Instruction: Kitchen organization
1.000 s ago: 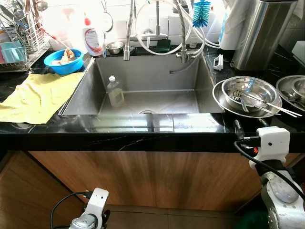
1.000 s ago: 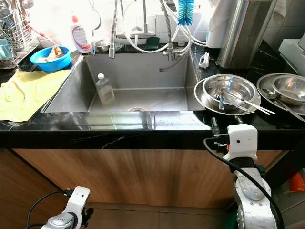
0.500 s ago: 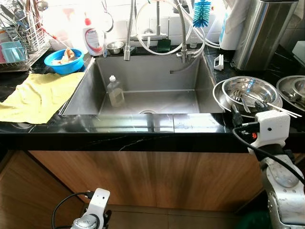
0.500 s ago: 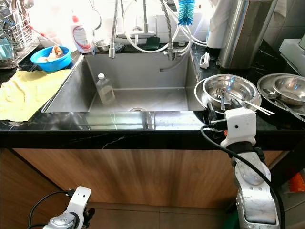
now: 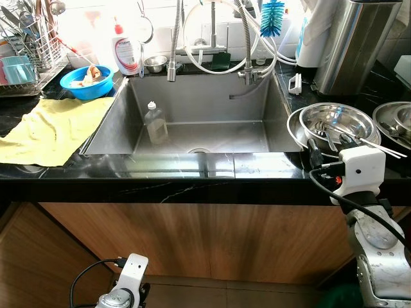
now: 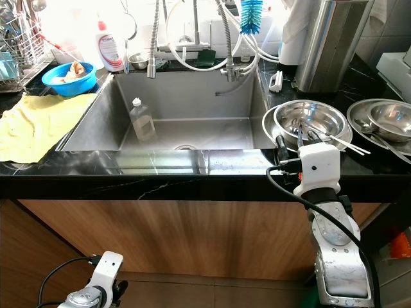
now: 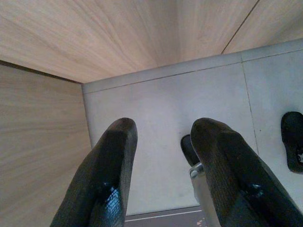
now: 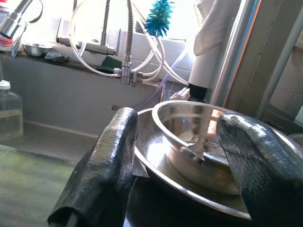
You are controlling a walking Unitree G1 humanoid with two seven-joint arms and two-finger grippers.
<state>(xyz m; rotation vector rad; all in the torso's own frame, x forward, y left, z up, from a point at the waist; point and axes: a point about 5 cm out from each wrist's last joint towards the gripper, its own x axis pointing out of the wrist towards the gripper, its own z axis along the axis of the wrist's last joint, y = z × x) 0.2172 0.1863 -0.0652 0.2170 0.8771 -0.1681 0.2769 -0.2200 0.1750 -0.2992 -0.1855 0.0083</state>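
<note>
Black stone counter is being fronted by the robot, a steel sink set in it. The right gripper is being held spread and empty at the counter's edge, with the stacked steel bowls just ahead of it; in the right wrist view the rim of the lower bowl is being framed between the fingers. An approach to the bowls is judged to be in hand; next, the rim would need straddling before closing. The left gripper is being left parted, idle, low above the floor.
</note>
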